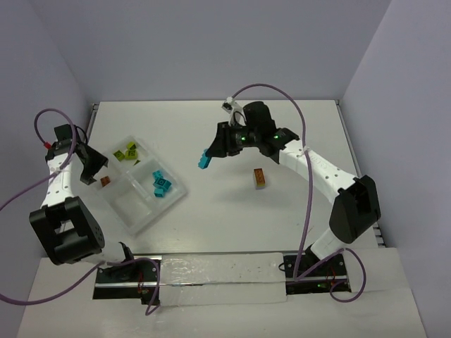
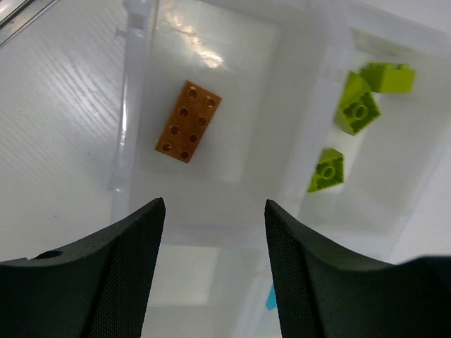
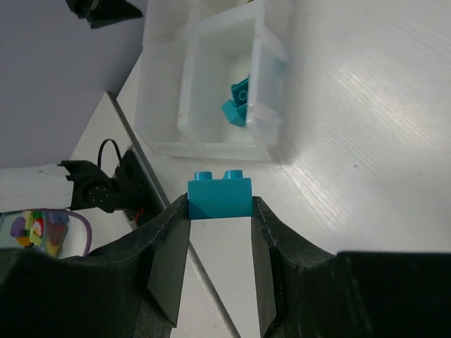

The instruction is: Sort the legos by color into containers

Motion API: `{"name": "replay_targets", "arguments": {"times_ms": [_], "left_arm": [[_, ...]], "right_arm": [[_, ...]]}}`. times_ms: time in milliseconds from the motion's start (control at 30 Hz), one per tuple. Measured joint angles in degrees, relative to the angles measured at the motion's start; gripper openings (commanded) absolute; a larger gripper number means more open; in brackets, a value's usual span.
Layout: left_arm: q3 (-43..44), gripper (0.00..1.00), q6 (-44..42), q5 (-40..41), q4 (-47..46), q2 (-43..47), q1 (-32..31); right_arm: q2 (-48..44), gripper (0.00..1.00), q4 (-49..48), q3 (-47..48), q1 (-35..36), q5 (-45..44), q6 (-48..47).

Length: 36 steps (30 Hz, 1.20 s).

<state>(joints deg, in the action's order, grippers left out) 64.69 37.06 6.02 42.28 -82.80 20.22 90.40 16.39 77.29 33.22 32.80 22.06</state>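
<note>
- The left gripper (image 2: 215, 211) hung over the left compartment of the tray (image 1: 134, 211) with its jaws spread and nothing between them. It looked placed there because that square takes orange.
- An orange brick (image 2: 188, 121) lay flat on that compartment's floor, studs up and apart from the walls, directly below the gap between the jaws.
- Next door, across a clear dividing wall, three lime green bricks (image 2: 358, 110) lay tipped at odd angles, so that compartment held only green.
- Further right, the compartment nearest the table's middle held a few teal bricks (image 1: 161, 184) jumbled together; that was probably where the next teal piece belonged.
- A teal brick (image 3: 220, 196) was pinched by its two side faces, studs sideways, in the right gripper (image 3: 220, 218), whose jaws pressed against it. It rode in the air above the table (image 1: 211, 232), just beside the tray's right edge and not yet over any compartment.
- The grip on the flat sides looked sensible, since it left the brick free to drop straight down.
- Right of that, a loose brick (image 1: 261, 178), mostly orange, sat alone on the table, well apart from the tray. Its other colour was too small to tell.
</note>
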Motion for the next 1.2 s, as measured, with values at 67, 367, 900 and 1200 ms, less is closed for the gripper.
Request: {"name": "replay_targets", "arguments": {"times_ms": [67, 367, 900, 1200], "left_arm": [[0.0, 0.63, -0.7, -1.1, -0.1, 2.5, -0.9], [0.0, 0.69, -2.2, -6.6, -3.3, 17.0, -9.6], [0.0, 0.71, -0.7, -5.0, -2.0, 21.9, -10.9], [0.0, 0.72, 0.9, -2.9, -1.8, 23.0, -10.9]], "right_arm": [[1.5, 0.00, 0.6, 2.0, 2.9, -0.5, -0.1], [11.5, 0.00, 2.3, 10.6, 12.6, -1.4, -0.3], [33.3, 0.04, 6.8, 30.7, 17.1, -14.5, 4.4], [39.0, 0.07, 8.9, 37.8, 17.8, -15.9, 6.2]]}}
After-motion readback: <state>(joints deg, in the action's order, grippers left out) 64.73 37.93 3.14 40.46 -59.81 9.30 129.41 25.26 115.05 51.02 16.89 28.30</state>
